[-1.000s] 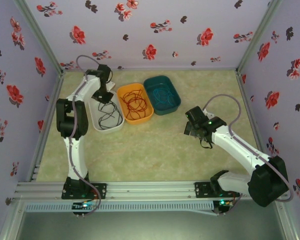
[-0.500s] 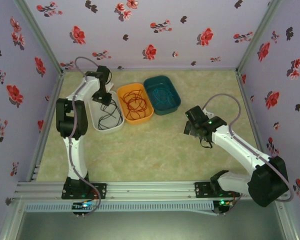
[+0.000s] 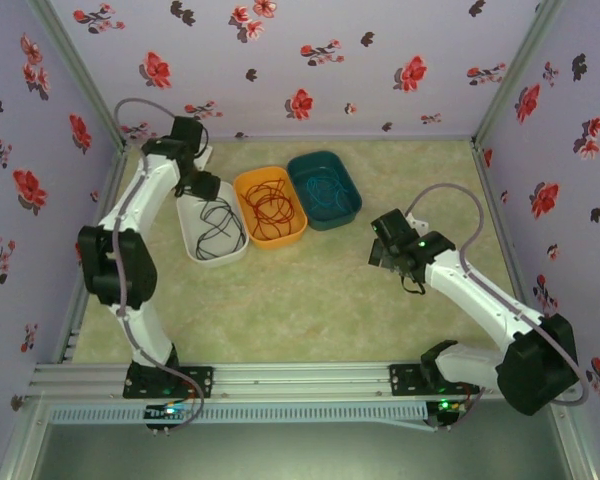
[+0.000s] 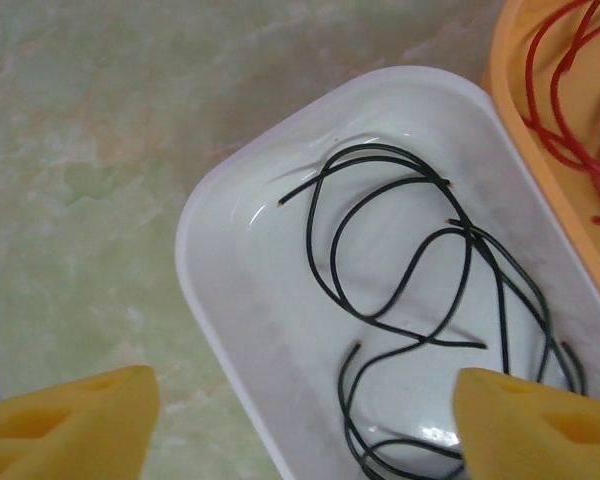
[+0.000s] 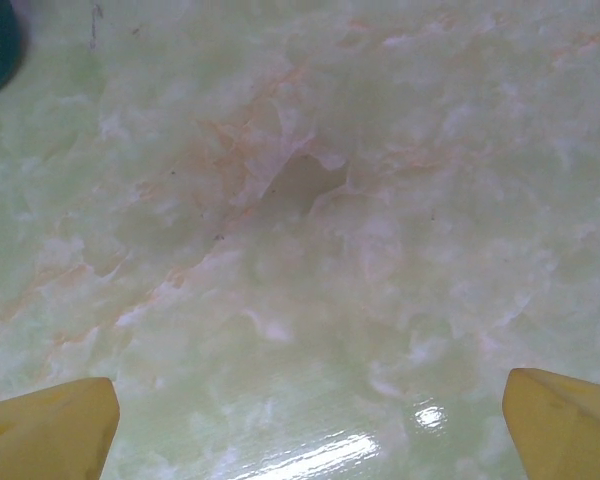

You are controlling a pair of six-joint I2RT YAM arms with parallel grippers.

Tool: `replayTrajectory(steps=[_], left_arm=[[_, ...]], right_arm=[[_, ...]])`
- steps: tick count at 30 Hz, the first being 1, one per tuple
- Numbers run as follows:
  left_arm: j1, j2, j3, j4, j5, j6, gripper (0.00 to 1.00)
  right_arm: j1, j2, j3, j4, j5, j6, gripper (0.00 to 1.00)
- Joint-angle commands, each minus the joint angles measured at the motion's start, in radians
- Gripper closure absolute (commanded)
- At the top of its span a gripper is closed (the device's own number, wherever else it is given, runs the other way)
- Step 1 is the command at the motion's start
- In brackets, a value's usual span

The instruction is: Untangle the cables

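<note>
Loops of black cable lie in the white tray. Red-orange cable fills the orange tray, and blue-teal cable lies in the teal tray. Above the white tray's far end hovers my left gripper, open with nothing between its yellow fingers. My right gripper hangs open over bare table on the right, its yellow fingertips wide apart.
The three trays stand side by side at the back left of the green marbled table. Flowered walls close in the back and sides. A metal rail runs along the near edge.
My left gripper has opened and drawn back toward the far left corner, leaving the black cable in the white tray. The right arm has stayed still.
</note>
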Motion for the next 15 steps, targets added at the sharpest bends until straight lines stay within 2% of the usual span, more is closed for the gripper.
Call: replayTrajectory(steps=[1, 6, 11, 15], left_arm=[[0.005, -0.132, -0.092, 0.065, -0.012, -0.058, 0.13], [0.006, -0.35, -0.296, 0.191, -0.051, -0.134, 0.01], [0.028, -0.577, -0.553, 0.363, -0.144, -0.204, 0.0], [0.06, -0.747, -0.753, 0.506, -0.155, -0.263, 0.0]], right_arm=[[0.002, -0.039, 0.021, -0.012, 0.065, -0.016, 0.01], [0.001, -0.082, 0.001, -0.01, 0.123, -0.014, 0.01], [-0.005, -0.116, -0.015, 0.016, 0.195, -0.03, 0.01], [-0.011, -0.128, -0.027, 0.053, 0.257, -0.059, 0.01]])
